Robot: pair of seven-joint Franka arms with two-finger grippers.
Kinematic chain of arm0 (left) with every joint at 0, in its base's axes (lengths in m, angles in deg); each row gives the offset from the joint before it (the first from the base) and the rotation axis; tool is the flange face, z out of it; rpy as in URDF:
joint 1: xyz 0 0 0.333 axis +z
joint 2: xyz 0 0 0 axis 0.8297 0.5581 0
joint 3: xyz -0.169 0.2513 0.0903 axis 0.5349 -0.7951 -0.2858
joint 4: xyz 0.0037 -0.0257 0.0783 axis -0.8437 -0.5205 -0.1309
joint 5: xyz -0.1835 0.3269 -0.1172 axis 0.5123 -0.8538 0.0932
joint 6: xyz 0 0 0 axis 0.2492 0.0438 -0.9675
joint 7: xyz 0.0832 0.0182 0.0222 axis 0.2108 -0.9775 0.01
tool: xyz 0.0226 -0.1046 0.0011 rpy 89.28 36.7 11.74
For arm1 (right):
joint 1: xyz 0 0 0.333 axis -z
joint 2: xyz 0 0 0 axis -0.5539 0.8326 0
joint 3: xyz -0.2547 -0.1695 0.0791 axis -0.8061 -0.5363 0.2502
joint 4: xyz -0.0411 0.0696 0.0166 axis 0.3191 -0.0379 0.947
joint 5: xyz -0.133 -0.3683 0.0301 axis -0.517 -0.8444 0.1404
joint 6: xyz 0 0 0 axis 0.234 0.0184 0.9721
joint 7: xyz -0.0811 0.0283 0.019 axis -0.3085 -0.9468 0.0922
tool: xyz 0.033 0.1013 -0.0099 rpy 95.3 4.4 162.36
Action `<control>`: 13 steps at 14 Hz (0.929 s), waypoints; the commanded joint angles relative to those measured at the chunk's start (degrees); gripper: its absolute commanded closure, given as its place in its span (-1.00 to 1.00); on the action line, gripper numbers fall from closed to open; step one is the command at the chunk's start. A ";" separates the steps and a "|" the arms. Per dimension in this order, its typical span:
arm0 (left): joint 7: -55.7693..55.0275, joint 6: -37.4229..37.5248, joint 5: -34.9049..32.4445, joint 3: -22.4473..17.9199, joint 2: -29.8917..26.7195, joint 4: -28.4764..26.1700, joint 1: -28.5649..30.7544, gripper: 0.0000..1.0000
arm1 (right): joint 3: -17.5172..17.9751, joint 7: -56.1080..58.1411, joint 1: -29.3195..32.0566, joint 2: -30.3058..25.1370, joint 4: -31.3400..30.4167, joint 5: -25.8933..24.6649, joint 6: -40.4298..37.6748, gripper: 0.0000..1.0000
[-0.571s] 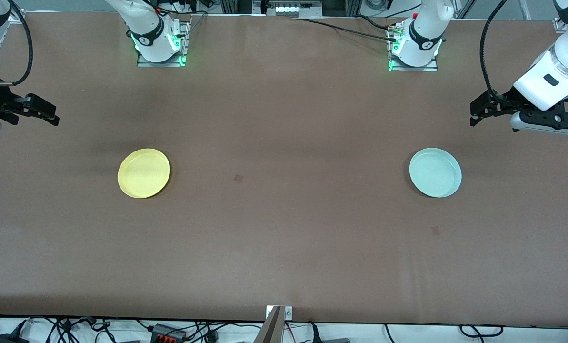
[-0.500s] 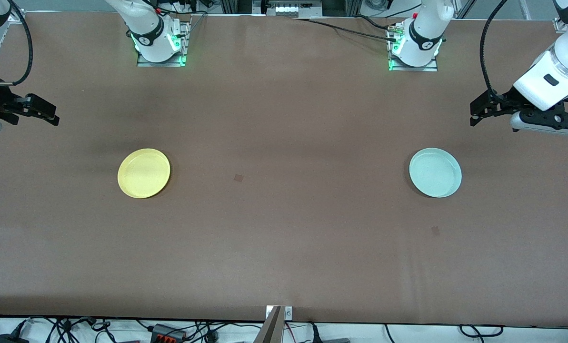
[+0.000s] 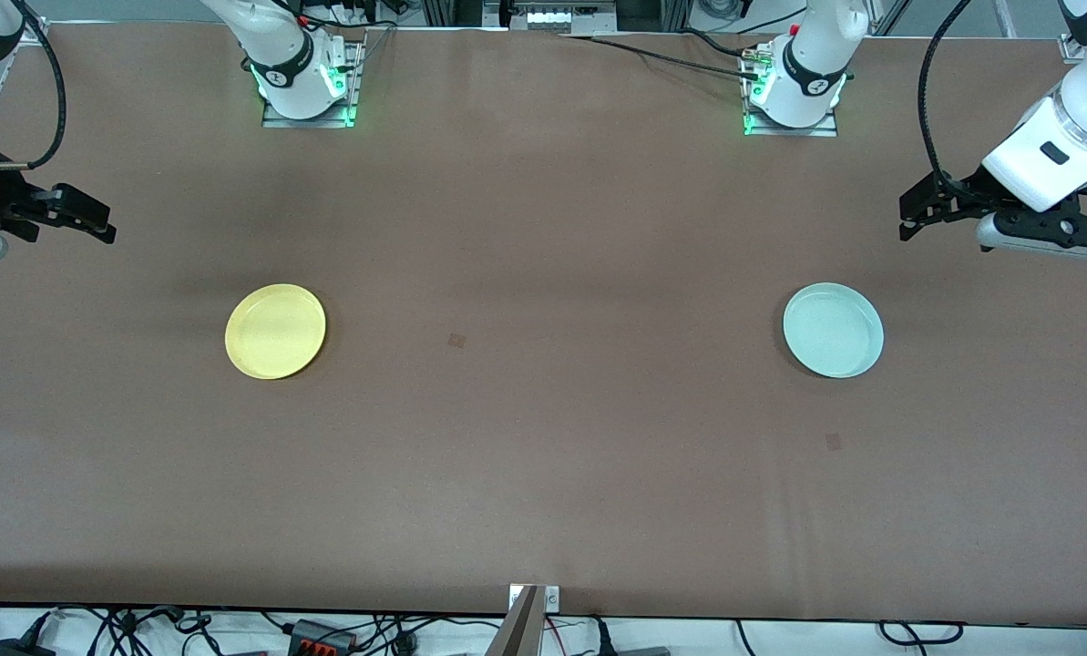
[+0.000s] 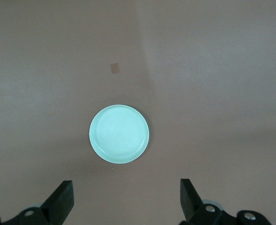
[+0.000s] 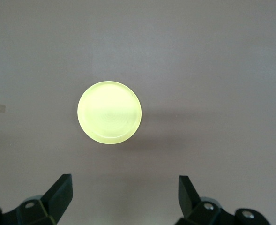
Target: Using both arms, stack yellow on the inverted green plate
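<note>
Left wrist view: the left gripper has its two black fingers spread wide with nothing between them, high above the brown table. Ahead of it lies the small round pale mint-green plastic plate, hollow side up, flat on the table and touched by nothing.

In the right wrist view the right gripper is likewise spread wide and empty, up in the air, with the small round pale-yellow plastic plate lying rim up on the table below it.

From the front view, the left gripper hangs over the table at the left arm's end, and the right gripper over the table at the right arm's end. The green plate lies toward the left arm's end and the yellow plate toward the right arm's end, well apart, about equally near the front camera. A small darker square patch marks the table between them, nearer the yellow plate.
</note>
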State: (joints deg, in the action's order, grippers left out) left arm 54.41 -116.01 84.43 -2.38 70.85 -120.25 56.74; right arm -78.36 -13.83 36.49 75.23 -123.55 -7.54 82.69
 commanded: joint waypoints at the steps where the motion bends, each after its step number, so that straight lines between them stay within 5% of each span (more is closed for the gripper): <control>1: 0.81 1.56 0.87 -0.02 -0.27 0.81 0.13 -1.00 | 0.03 0.15 -0.05 0.72 0.69 -0.06 1.06 -1.00; 13: -0.94 3.22 0.96 -0.46 -0.18 1.85 0.30 -1.00 | -0.32 0.06 0.48 2.92 0.60 0.11 1.68 -1.00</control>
State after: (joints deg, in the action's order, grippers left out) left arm 54.13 -114.22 84.43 -2.57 70.84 -120.08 56.93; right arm -78.83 -13.85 36.64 77.26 -123.53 -7.54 84.41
